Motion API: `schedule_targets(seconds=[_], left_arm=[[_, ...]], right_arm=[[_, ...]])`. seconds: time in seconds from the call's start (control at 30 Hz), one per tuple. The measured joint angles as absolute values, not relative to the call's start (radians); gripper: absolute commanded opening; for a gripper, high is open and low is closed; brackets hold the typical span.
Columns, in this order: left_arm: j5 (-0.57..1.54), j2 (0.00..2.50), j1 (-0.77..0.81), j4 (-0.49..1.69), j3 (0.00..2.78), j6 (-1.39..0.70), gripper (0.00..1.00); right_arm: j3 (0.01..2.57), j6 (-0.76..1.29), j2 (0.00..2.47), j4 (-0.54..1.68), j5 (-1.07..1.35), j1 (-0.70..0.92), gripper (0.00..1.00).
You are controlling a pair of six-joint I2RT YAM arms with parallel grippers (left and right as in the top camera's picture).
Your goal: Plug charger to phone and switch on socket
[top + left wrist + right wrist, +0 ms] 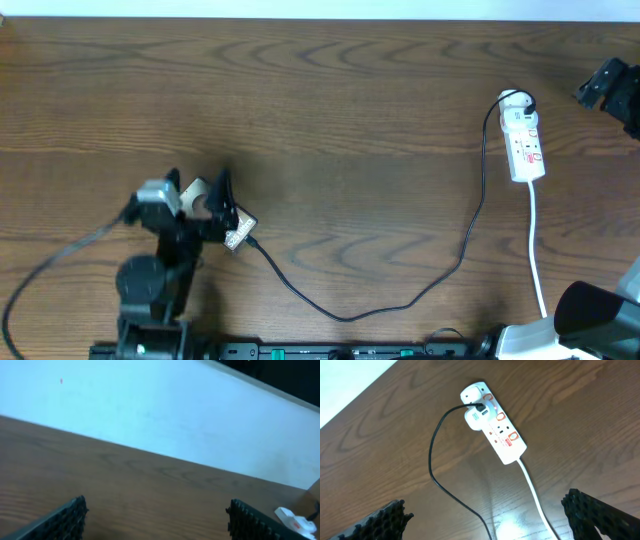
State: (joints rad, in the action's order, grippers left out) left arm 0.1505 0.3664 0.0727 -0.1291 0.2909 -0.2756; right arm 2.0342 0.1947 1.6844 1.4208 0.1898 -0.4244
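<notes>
White on brown wood, the socket lies just ahead of the right gripper, whose fingers stand apart and empty; I would press its red switch with one fingertip, straight down, so it does not slide. Its long axis slants away, plug end farthest. The left gripper, also spread and empty, sits just beside the phone

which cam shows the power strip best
The right wrist view: the power strip is large and sharp, with its red switch marks and the charger cable plugged into it readable. Overhead shows the whole strip but small, near the right edge. The left wrist view catches only a blurry end at the lower right corner.
</notes>
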Motion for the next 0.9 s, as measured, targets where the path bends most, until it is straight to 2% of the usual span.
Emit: schedule_targets(seconds=[0.27,0.33,0.43,0.9], left_arm=[[0.151,0.084,-0.017,-0.126,0.057,-0.254,0.88],[0.15,0.033,-0.036,-0.064,0.018,-0.255,0.88],[0.145,0.016,-0.056,0.006,0.008,-0.26,0.88],[0.13,0.011,-0.063,0.013,0.012,-0.262,0.88]], right_arm=[[2.034,0.195,1.684,1.42,0.189,-0.424,0.99],[2.034,0.195,1.684,1.42,0.189,-0.424,0.99],[2.034,0.195,1.684,1.42,0.189,-0.424,0.99],[2.034,0.195,1.684,1.421,0.189,-0.424,0.99]])
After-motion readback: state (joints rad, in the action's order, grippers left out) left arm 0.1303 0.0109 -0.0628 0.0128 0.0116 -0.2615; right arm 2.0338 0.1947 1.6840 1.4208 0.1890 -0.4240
